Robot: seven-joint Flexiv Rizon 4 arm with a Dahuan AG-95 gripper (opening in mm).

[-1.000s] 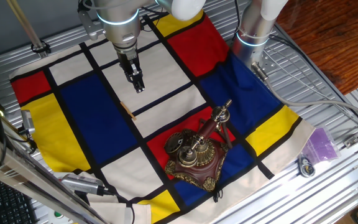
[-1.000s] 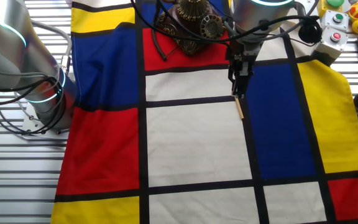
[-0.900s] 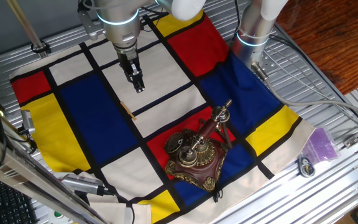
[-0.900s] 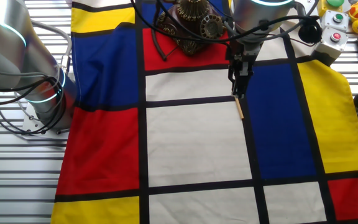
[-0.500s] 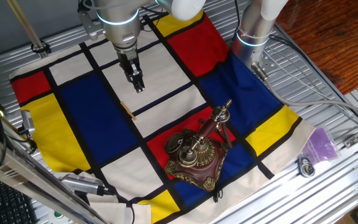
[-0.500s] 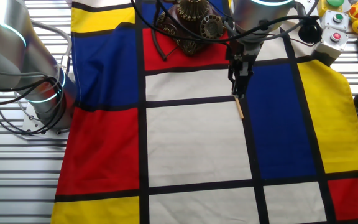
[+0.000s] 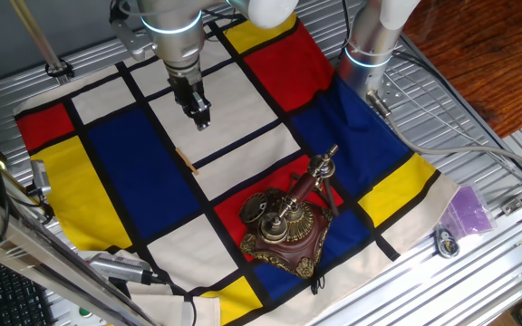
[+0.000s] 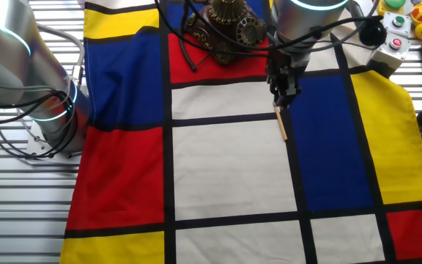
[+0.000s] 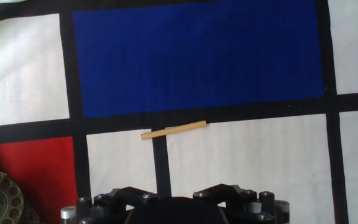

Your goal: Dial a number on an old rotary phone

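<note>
The phone (image 7: 286, 225) sits on a red square near the table's front edge in one fixed view, handset axis running toward the far right corner. A small stick (image 9: 173, 130) lies on a black stripe between it and the gripper (image 7: 199, 116), which hovers mid-table, empty; it is partly open.

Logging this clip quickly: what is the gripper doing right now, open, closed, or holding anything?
Gripper: holds nothing and hangs above the cloth, away from the old rotary phone. Its fingers are partly open.
</note>
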